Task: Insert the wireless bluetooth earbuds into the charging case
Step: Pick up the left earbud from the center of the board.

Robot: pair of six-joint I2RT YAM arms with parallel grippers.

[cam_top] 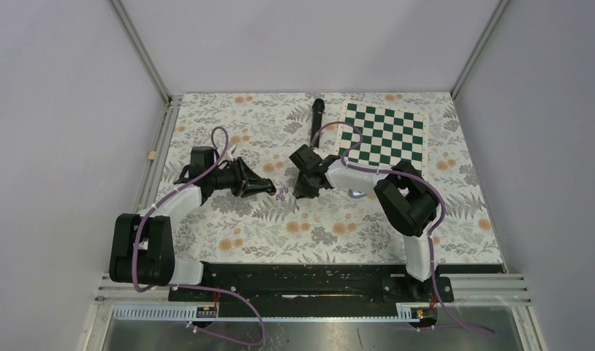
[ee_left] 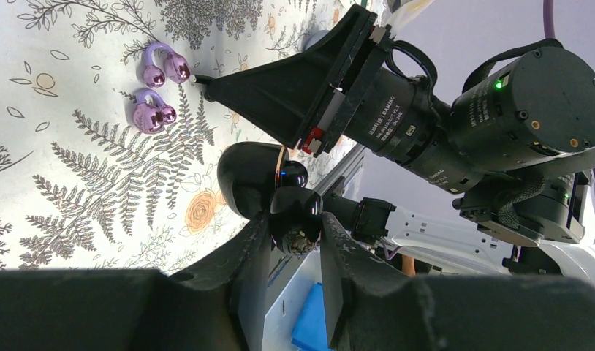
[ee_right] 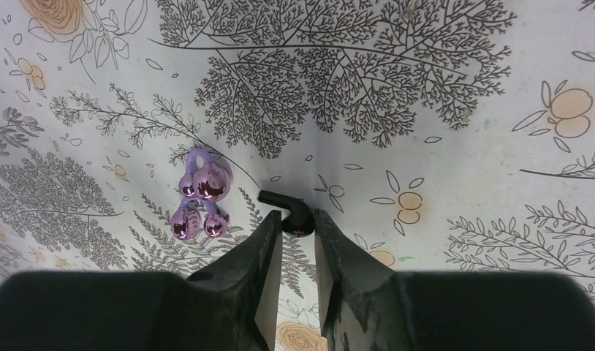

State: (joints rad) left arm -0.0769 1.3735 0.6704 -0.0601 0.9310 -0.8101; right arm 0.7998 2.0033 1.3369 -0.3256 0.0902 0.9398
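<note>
My left gripper (ee_left: 295, 235) is shut on a glossy black charging case (ee_left: 293, 208), which it holds above the floral mat with its rounded lid (ee_left: 247, 175) open to the left. On the mat between the arms lie two pale purple earbuds (ee_right: 201, 183) (ee_right: 195, 224), also seen as purple earbuds (cam_top: 281, 194) from above. A black earbud (ee_right: 289, 212) with a short stem lies just right of them. My right gripper (ee_right: 298, 219) is down at the mat, with one fingertip against each side of the black earbud's bulb. Its black fingers (ee_left: 280, 88) reach in from the right in the left wrist view.
A long black microphone (cam_top: 317, 118) lies at the back centre. A green and white chessboard (cam_top: 384, 134) sits at the back right. Both grippers (cam_top: 269, 189) (cam_top: 307, 191) nearly meet at mid-table. The mat's edges are walled by the grey enclosure.
</note>
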